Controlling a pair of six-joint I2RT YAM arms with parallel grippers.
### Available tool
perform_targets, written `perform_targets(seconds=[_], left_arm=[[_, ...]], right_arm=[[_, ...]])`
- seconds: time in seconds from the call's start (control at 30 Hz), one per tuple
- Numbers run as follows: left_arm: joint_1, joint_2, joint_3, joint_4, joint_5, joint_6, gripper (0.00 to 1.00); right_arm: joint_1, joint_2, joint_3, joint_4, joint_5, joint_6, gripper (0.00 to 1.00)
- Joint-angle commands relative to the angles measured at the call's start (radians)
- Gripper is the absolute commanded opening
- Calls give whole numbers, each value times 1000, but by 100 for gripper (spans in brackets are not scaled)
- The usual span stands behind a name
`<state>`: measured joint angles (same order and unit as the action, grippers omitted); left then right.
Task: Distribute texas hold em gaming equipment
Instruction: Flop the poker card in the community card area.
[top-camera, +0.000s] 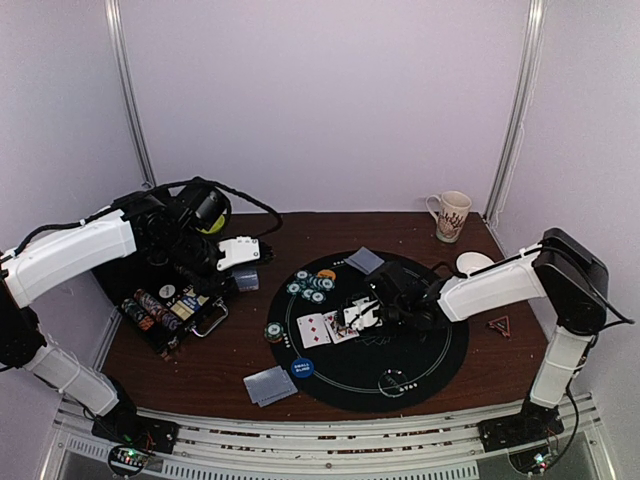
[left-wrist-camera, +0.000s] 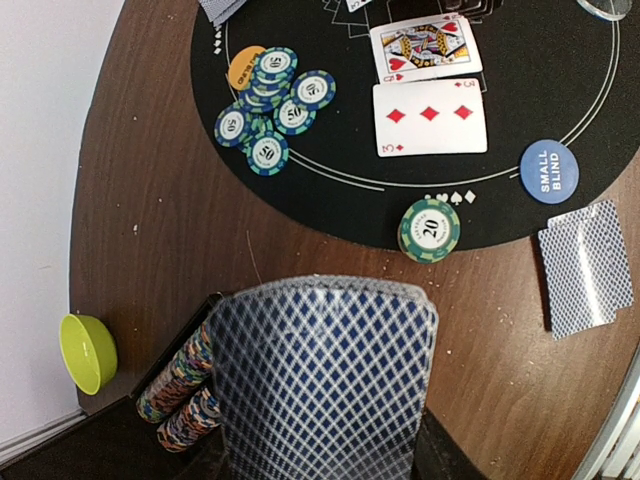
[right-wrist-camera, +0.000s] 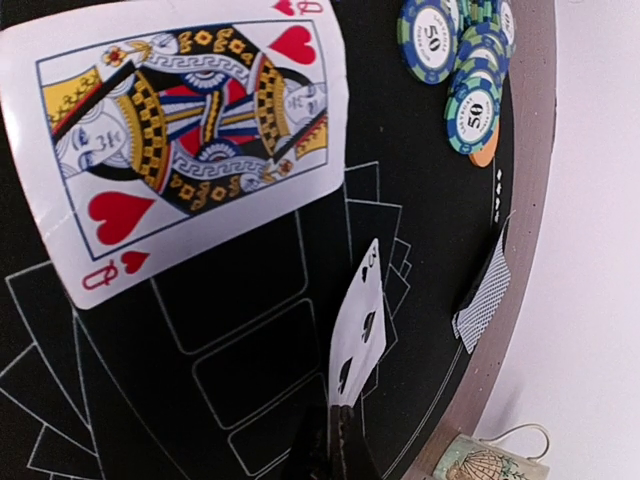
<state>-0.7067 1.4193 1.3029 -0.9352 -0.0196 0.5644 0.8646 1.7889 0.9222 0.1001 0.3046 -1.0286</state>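
Note:
My left gripper (top-camera: 243, 272) is shut on a deck of blue-backed cards (left-wrist-camera: 325, 380) above the chip rack (left-wrist-camera: 180, 385); the deck hides its fingers. My right gripper (right-wrist-camera: 340, 425) is shut on one white-faced card with black pips (right-wrist-camera: 358, 335), held on edge over the black mat (top-camera: 400, 350). The queen of hearts (right-wrist-camera: 190, 130) and the three of diamonds (left-wrist-camera: 430, 118) lie face up on the mat. A cluster of teal 50 chips (left-wrist-camera: 270, 105) covers an orange disc (left-wrist-camera: 245, 68). A blue small-blind disc (left-wrist-camera: 549, 171) and a 20 chip (left-wrist-camera: 430, 229) sit at the mat's edge.
Face-down cards (left-wrist-camera: 585, 265) lie on the wood near the front, and another face-down pair (top-camera: 365, 260) at the mat's far edge. A green bowl (left-wrist-camera: 88, 352) stands at the far left, a patterned mug (top-camera: 452, 215) at the back right, a white dish (top-camera: 474, 264) beside it.

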Motion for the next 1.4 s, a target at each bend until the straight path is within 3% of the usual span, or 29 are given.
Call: perform_targets(seconds=[0.0,0.5,1.37], left_arm=[[7,-20,-5,34,9,8,46],[8,-25,-10,33,8,11,46],[12,-25,-10,33,7,14,46]], right_arm=[[14,22,-1,-68,-37,-36,0],[24,22,-3,-113,-121,-23,0],[58,39,-3,-113,-130,-28,0]])
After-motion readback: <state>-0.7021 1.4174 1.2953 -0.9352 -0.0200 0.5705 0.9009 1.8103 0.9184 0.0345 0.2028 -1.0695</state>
